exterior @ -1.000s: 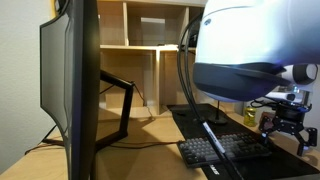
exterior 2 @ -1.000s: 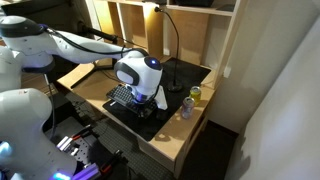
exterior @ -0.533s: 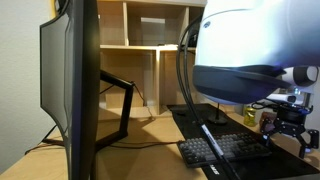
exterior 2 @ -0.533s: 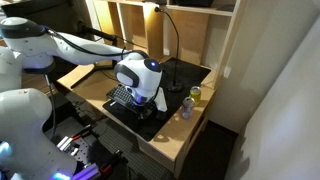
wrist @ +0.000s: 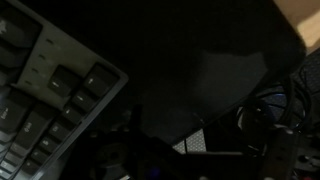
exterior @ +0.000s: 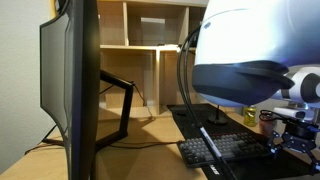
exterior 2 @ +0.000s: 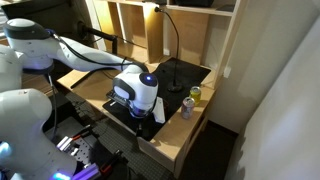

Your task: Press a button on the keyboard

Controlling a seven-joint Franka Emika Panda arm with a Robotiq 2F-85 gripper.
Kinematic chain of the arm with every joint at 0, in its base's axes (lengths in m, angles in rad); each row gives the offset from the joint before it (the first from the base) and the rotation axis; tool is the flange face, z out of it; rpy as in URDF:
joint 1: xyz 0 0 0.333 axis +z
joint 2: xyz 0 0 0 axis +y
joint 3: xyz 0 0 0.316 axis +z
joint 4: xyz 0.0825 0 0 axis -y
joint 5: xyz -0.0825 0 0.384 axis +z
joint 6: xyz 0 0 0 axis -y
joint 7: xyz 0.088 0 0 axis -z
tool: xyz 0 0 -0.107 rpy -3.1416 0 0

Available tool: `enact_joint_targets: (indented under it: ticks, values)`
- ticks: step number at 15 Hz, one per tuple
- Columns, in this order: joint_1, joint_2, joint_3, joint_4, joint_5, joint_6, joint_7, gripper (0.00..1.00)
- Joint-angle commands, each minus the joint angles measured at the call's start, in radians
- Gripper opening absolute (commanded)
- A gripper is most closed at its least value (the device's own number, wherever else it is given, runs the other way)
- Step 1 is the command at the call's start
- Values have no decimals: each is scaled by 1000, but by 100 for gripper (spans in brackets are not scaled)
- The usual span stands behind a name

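Note:
The dark grey keyboard (exterior: 222, 150) lies on a black desk mat (exterior: 190, 122) in front of the monitor. In an exterior view only its near end (exterior 2: 117, 97) shows beside the arm's white wrist. My gripper (exterior: 290, 145) hangs low over the mat just past the keyboard's right end, not over the keys. In the wrist view the grey keycaps (wrist: 50, 95) fill the left side, very close and dark. The fingers are wide open.
A large monitor (exterior: 75, 90) stands at the left on a black stand. Wooden shelf compartments (exterior: 150, 45) rise behind the desk. A yellow can (exterior 2: 194, 96) and a pink-silver can (exterior 2: 186, 107) stand by the desk's edge. A lamp arm (exterior 2: 170, 35) curves over the mat.
My gripper has dropped lower toward the right end of the keyboard, and the arm's wrist has sunk down over it. The keyboard has not moved.

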Motion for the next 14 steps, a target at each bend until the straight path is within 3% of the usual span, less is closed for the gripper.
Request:
enact_joint_targets:
  ticks: [1,3,4,6,7,10,14]
  values:
    - [32,-157,-30,-85,54,110,0,100]
    - [61,-224,-52,-126,73,137,-2,100]
    - [-42,-225,-40,-39,61,139,-8,100]
    - [-72,-258,-13,-18,71,196,-4,100]
    - [-22,-273,-19,-48,16,221,-4,100]
    - [-72,-310,-10,-23,14,245,-4,100]
    - [-96,-353,79,-6,35,353,-6,100]
